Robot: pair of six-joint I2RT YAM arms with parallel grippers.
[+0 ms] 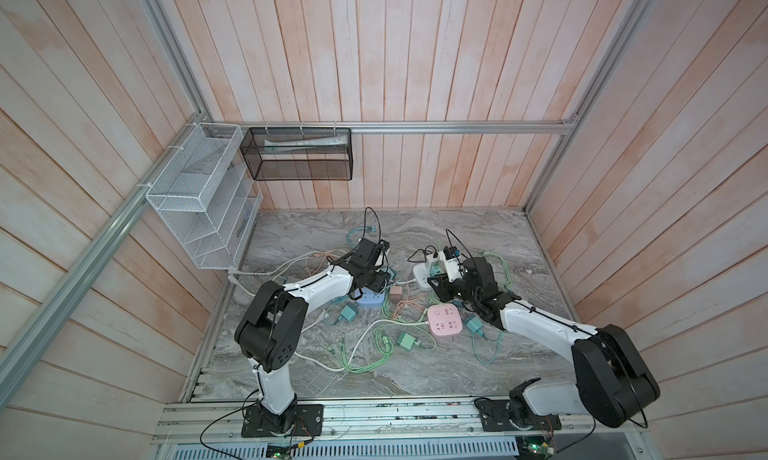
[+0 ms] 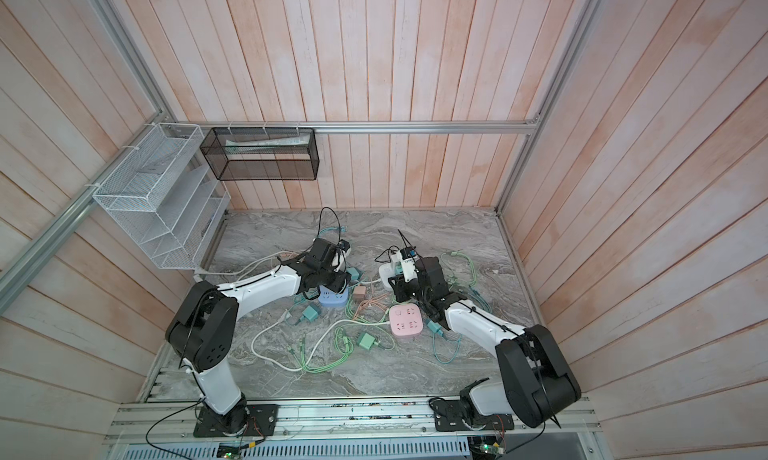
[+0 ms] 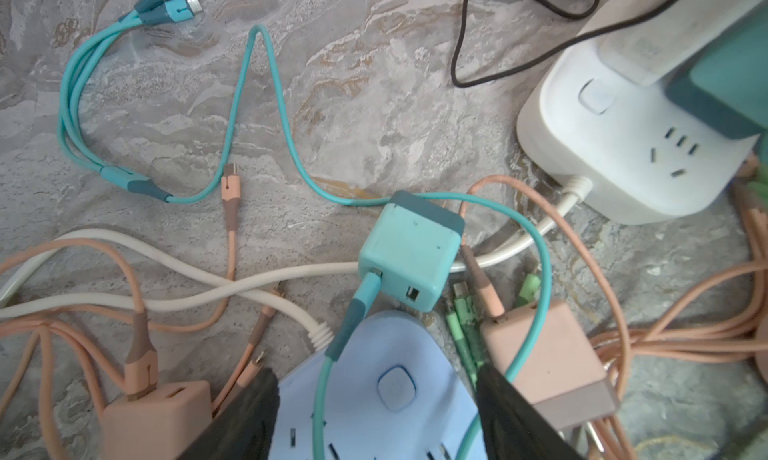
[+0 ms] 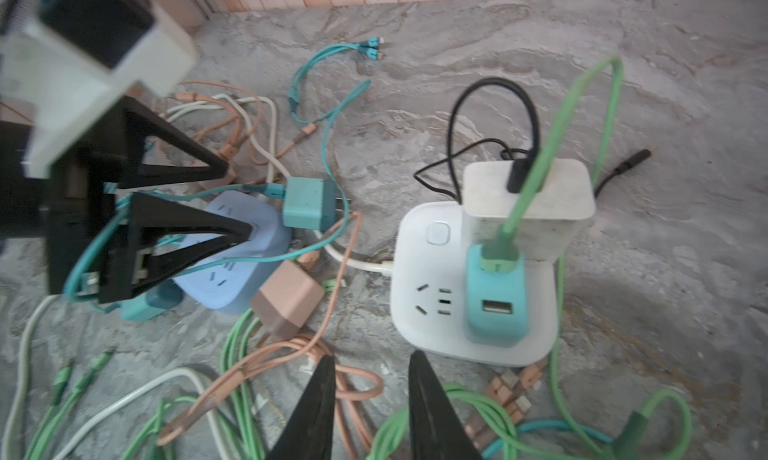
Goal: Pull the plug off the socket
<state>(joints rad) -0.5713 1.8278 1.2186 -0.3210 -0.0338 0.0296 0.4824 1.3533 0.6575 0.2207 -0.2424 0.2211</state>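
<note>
Left tool point(image 3: 374, 373) hangs over the blue socket block point(image 3: 415, 429), fingers spread wide either side of it and gripping nothing. And there's the teal charger point(image 3: 409, 250), lying on its side on the worktop point(image 1: 415, 379) just beside that block. Its prongs are bare in the right wrist view, so that plug is already out. No plug shows in the visible part of the blue block's face.

Over to the right tool point(image 4: 374, 366): a narrow gap between its fingers, nothing in it, tips low over the loose cables near the white socket block point(image 4: 415, 333). That's where the work is, I'd say. Two plugs are seated there: a white adapter point(image 4: 536, 213) with a black lead, and a teal charger with a green cable point(image 4: 496, 304), touching one another.

Next move, as I read it: the right tool needs to widen, straddle one plug body and draw straight up. Something should pin the block too, or it may lift along with the plug.

The count: three socket blocks, blue, white and pink point(image 1: 444, 320), the pink one bare. Two plugs in. At least six loose chargers: three teal, one green point(image 1: 405, 339), two tan point(image 3: 544, 354). The cables are too tangled to number.
</note>
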